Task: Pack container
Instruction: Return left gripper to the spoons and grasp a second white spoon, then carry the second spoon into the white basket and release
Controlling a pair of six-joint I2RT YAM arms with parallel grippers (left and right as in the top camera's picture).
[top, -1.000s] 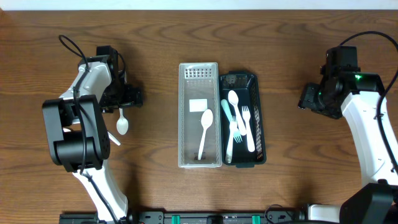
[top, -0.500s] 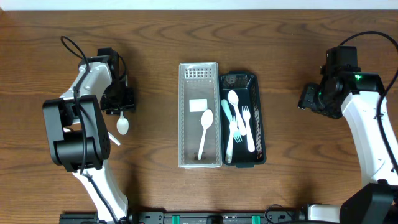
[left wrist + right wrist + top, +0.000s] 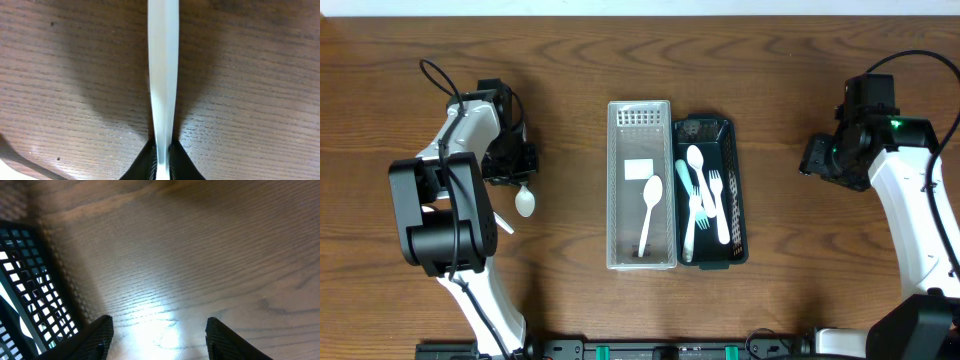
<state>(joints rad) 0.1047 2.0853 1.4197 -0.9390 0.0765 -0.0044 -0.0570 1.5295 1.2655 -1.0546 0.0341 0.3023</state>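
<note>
a slim white plastic spoon, its handle pinched in the left end effector, is at 9 o'clock from the clear container. the right end effector gapes wide over the brown wood-grain tabletop.

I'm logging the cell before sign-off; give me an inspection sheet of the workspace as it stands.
Surface: wooden table, grain visible.
Job's things: clear container holds one packed spoon; black basket right beside it holds white and teal cutlery.
Clutter: loose white cutlery on the table by the left arm.
Grippers: left pincer shut on the held spoon by its handle; right pincer open over bare table, right of the basket.
Cables: left cable and right cable loop off the arms, away from the containers.
Surroundings: pale strip along the far edge; nothing else seen.
</note>
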